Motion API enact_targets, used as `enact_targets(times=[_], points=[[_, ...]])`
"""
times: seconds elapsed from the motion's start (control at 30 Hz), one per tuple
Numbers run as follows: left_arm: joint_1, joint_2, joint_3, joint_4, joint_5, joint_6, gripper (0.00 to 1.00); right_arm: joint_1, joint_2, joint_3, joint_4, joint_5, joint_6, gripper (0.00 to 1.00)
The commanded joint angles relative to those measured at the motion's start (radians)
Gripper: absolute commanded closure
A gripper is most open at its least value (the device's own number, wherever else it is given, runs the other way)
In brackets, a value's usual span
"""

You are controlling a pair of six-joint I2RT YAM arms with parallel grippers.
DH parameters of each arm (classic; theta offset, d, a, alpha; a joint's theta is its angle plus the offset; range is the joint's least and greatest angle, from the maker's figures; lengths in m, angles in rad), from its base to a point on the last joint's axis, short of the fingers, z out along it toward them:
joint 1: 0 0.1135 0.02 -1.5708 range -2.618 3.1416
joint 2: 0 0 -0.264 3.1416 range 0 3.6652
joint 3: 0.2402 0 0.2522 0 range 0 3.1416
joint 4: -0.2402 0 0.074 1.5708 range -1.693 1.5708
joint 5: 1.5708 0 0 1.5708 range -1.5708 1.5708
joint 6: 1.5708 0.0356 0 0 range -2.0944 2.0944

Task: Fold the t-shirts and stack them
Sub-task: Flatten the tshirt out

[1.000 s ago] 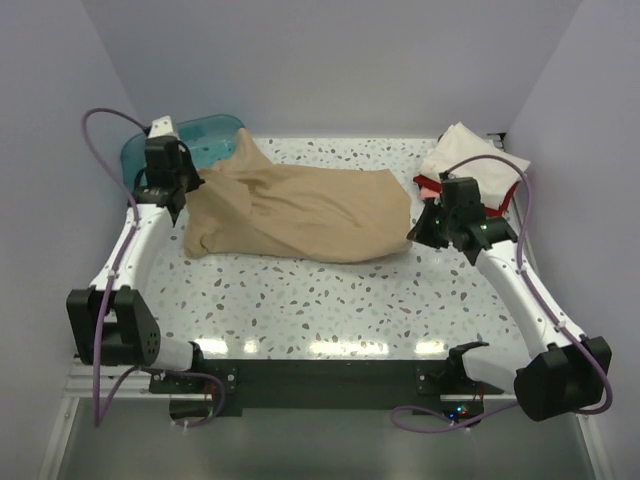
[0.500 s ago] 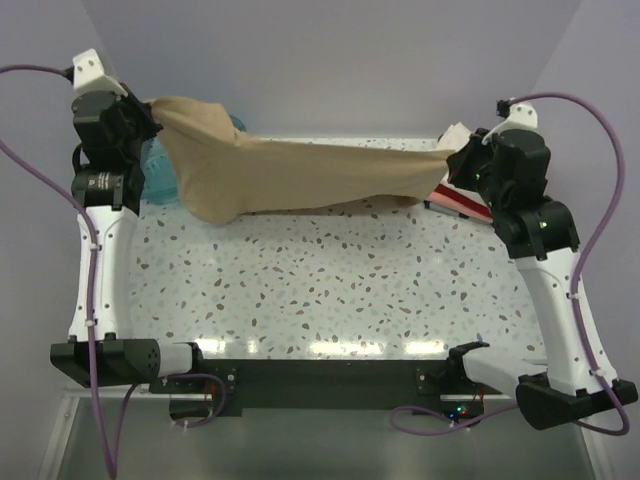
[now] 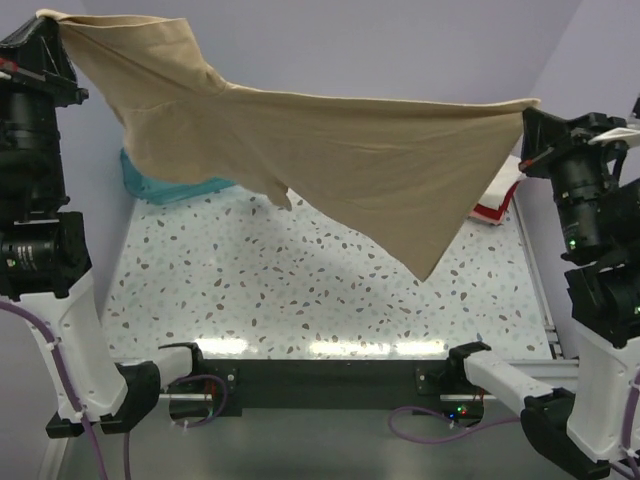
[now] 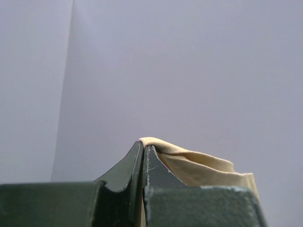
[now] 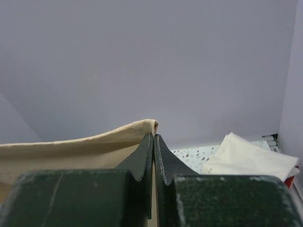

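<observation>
Tan t-shirt (image 3: 350,160): hanging stretched above bench (image 3: 300,300), spanning 10 to 2 o'clock. Left hand (image 4: 143,145): clamping corner at 10. Right hand (image 5: 154,137): clamping opposite corner. Folded cream t-shirt (image 5: 246,161): lying at 2 o'clock.

Tan t-shirt (image 3: 340,150), held aloft, screens far half of table (image 3: 300,300) and most of teal tub (image 3: 160,187). Folded stack at right shows only cream-white t-shirt (image 3: 506,180) corner and red t-shirt (image 3: 490,212) sliver; layer count unclear. Left gripper (image 3: 47,22) clipped by top-left frame edge; right arm (image 3: 600,230) cut at right edge. Wrist views: shirt's bulk lost behind black fingers (image 4: 156,170).
</observation>
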Motion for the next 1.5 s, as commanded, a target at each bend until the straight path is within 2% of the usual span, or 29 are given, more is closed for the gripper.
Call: enact_targets(times=[0.0,0.13,0.27,0.33,0.47,0.67,0.87,1.0,1.23,1.37,1.47], points=[[0.007,0.030,0.059,0.064,0.087,-0.015,1.00,0.000,0.024,0.078,0.016,0.038,-0.039,1.00],[0.007,0.082,-0.024,0.142,0.190,-0.093,1.00,0.000,0.050,-0.020,0.058,0.054,-0.033,1.00],[0.006,0.203,-0.105,0.187,0.334,-0.146,1.00,0.001,0.098,-0.175,0.128,0.050,-0.028,1.00],[0.003,0.251,-0.116,0.197,0.356,-0.153,1.00,0.001,0.122,-0.216,0.151,0.055,-0.028,1.00],[-0.002,0.365,-0.092,0.220,0.382,-0.143,1.00,0.000,0.211,-0.284,0.194,0.052,-0.016,1.00],[-0.002,0.426,0.025,0.200,0.379,-0.138,1.00,0.000,0.279,-0.228,0.205,0.026,0.007,1.00],[-0.002,0.353,0.060,0.187,0.344,-0.135,1.00,-0.002,0.241,-0.151,0.210,0.009,0.028,1.00],[0.000,0.258,0.017,0.168,0.308,-0.137,1.00,-0.002,0.170,-0.140,0.220,-0.003,0.056,1.00],[0.000,0.045,-0.072,0.108,0.170,-0.120,1.00,-0.002,-0.015,-0.181,0.240,0.090,0.096,1.00],[0.000,-0.029,-0.056,0.088,0.085,-0.100,1.00,0.000,-0.095,-0.154,0.179,0.142,0.099,1.00],[0.000,-0.068,-0.035,0.093,0.072,-0.112,1.00,0.000,-0.115,-0.119,0.121,0.169,0.094,1.00]])
